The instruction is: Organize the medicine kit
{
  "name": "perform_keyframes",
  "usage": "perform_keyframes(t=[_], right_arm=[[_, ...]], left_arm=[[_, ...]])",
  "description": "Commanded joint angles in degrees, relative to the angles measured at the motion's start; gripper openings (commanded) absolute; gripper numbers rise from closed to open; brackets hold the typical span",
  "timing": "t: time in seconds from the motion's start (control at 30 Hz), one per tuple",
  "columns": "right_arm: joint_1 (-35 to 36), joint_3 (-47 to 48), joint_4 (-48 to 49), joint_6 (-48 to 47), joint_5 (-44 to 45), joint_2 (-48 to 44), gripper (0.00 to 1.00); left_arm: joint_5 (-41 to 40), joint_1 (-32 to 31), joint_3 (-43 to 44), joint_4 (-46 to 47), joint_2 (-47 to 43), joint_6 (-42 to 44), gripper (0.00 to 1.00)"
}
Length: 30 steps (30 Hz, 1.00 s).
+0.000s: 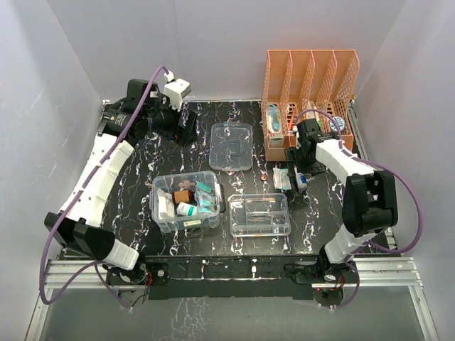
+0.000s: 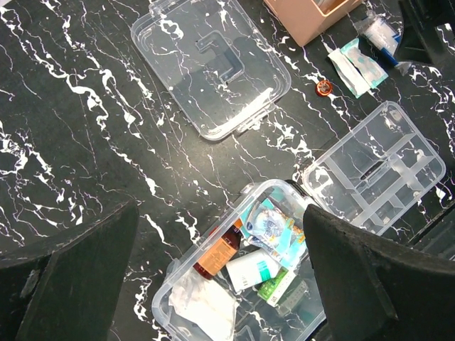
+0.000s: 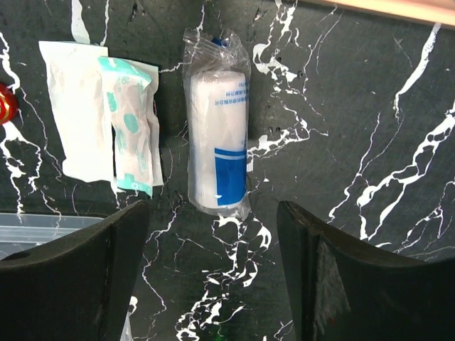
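Medicine kit box: at 8 o'clock from the middle of the table, lid off, part filled with a brown bottle, white tube and packets, all loose.
Divided tray: just beside the box at its 3 o'clock, apart from it; compartments look mostly bare.
Lid: flat on the table at 12 o'clock, well apart from the box.
Handling, box: stiff clear plastic with smooth walls, likely slippery. It is loaded, so the heaviest piece. Best held by a long wall at the rim.
Handling, tray and lid: light, thin and rigid. Pinch the tray by its rim or a divider, the lid by its handle.
Bandage roll: loose at 3 o'clock, near the foot of the orange file rack. Light and soft in a crinkly wrap that may slide, so grip across the middle.
Gauze packets: two, overlapping, at the roll's 9 o'clock and not touching it.
Right gripper: jaws wide apart, holding nothing. It hangs over the roll's near end, with the fingers on either side. Contact with the wrap can't be told.
Left gripper: fully spread and empty, high at 11 o'clock, looking down on the lid, box and tray.
Step guess: picking up the roll for the kit.
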Motion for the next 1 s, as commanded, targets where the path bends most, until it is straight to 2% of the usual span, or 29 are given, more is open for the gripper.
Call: perform_keyframes(t=[0.0, 0.33, 0.53, 0.97], right_arm=[[-0.5, 0.2, 5.7, -1.4, -0.4, 1.0, 0.69], [-1.7, 2.0, 4.9, -0.5, 2.1, 5.4, 0.64], [-2.4, 1.6, 4.7, 0.0, 2.7, 5.4, 0.54], [-2.4, 2.1, 3.3, 1.1, -0.9, 9.1, 0.42]], left_arm=[[1.6, 0.3, 0.7, -1.0, 0.1, 0.1, 0.99], [2.9, 0.3, 1.2, -1.4, 0.6, 0.3, 0.99], [3.5, 0.3, 1.6, -1.6, 0.9, 0.5, 0.99], [4.0, 0.3, 1.0, -1.8, 0.1, 0.6, 0.99]])
